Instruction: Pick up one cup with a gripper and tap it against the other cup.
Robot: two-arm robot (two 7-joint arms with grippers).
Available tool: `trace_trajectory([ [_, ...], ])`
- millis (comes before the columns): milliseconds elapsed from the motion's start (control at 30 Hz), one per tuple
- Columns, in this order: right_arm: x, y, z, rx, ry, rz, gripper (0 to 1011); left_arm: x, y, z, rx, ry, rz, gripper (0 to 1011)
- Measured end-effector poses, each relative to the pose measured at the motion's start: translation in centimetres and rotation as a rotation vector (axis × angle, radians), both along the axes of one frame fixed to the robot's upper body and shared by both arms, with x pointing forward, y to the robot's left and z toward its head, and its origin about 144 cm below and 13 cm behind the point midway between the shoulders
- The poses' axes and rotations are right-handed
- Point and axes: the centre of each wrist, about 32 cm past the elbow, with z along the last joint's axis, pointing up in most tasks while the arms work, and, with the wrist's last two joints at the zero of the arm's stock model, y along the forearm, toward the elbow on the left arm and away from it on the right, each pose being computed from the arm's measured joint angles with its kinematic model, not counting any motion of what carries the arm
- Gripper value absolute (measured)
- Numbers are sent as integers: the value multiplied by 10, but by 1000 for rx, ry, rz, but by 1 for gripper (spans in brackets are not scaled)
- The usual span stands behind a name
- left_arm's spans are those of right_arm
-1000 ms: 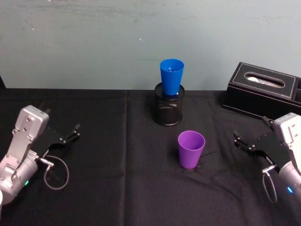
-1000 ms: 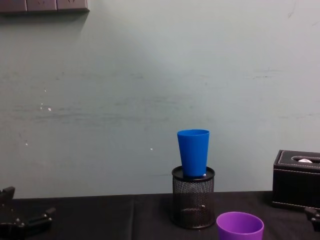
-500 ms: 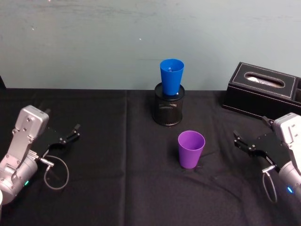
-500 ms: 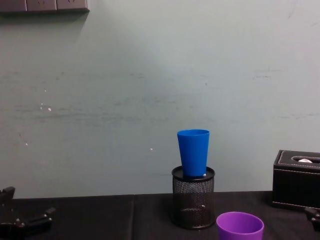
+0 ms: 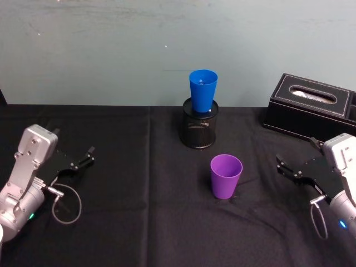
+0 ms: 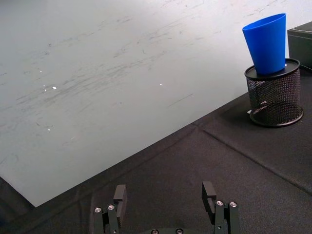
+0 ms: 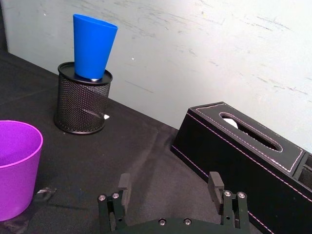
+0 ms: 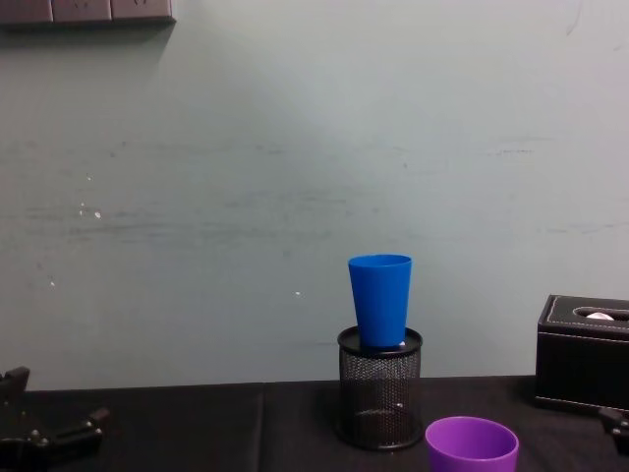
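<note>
The purple plastic cup (image 5: 226,176) stands upright and mouth-up on the black tablecloth (image 5: 139,222), just right of centre in the head view and free of any grip. That open, upright stance leaves its tapered wall clear on both sides for a sideways pinch.

The blue plastic cup (image 5: 202,89) sits above it in the frame, upper centre. Its narrow base is resting on the closed top of an upturned black wire-mesh pen holder (image 5: 198,130). The holder props it upright and raises its wall well above the purple cup's rim, so a tap would likely have to come after a lift.

The right gripper (image 5: 286,169) rests low at the right edge of the head view, its fingers apart and aimed toward the back wall. In the right wrist view the purple cup (image 7: 17,168) is partly in sight, well left of the spread fingers (image 7: 124,184). This arm looks the better placed to make the pick.

The left gripper (image 5: 87,157) lies at the left edge, well apart from both cups, fingers also spread and holding nothing.

A black tissue box (image 5: 311,105) occupies the upper right, near the right arm's side, and a wide swing there could clip it.
</note>
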Motion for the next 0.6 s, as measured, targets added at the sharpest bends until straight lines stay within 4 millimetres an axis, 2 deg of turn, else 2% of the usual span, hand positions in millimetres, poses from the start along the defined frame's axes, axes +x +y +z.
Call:
trace_trajectory([
  [600,0,0,0,0,0,0,1003,0,0,0,0,0,0,1012],
])
